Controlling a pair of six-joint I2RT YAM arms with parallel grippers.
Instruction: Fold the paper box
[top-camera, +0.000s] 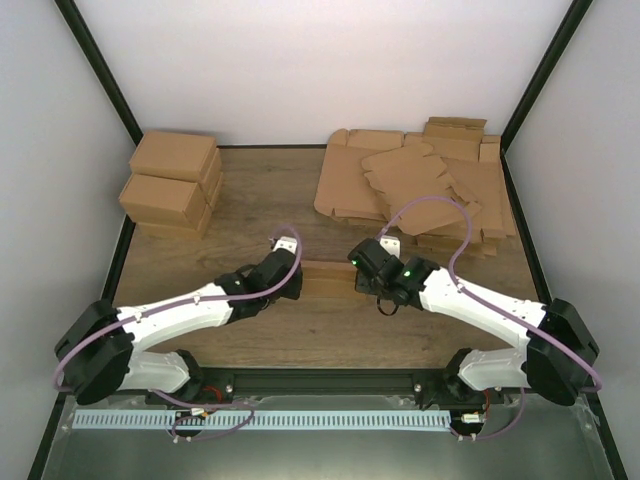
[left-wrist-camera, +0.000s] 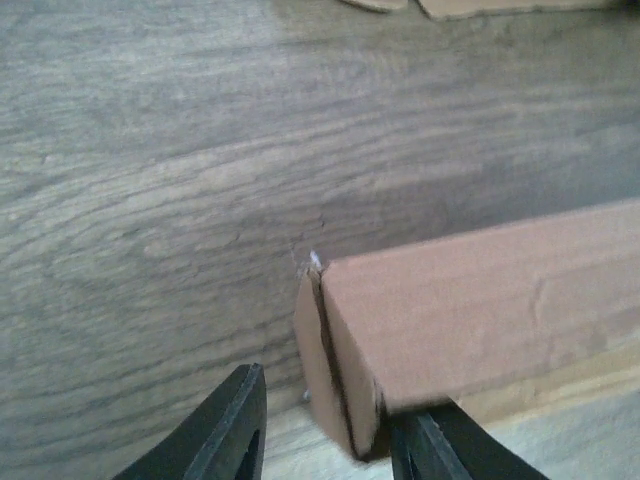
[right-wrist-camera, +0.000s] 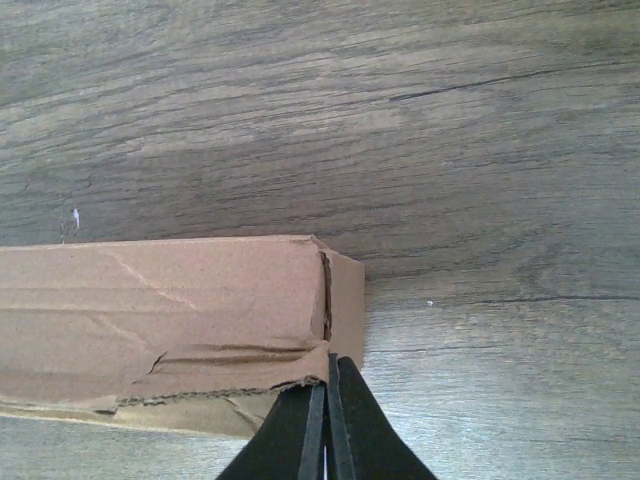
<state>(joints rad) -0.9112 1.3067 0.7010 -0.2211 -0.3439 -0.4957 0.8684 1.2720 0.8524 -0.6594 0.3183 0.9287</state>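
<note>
paper box (top-camera: 326, 280) | left pincer (left-wrist-camera: 330, 395) apart, straddling its end | right pincer (right-wrist-camera: 328, 380) together at corner

Centre: I see the paper box (top-camera: 325, 279) lying on the table (top-camera: 250, 200), between my two grippers.
Box's left end: my left gripper (top-camera: 289, 272), with the box corner between its fingers.
Box's right end: my right gripper (top-camera: 364, 277), at the near corner.
Far left: stacked cartons (top-camera: 172, 183), well apart from the box.
Far right: pile of flat blanks (top-camera: 415, 185), behind the right gripper.
</note>
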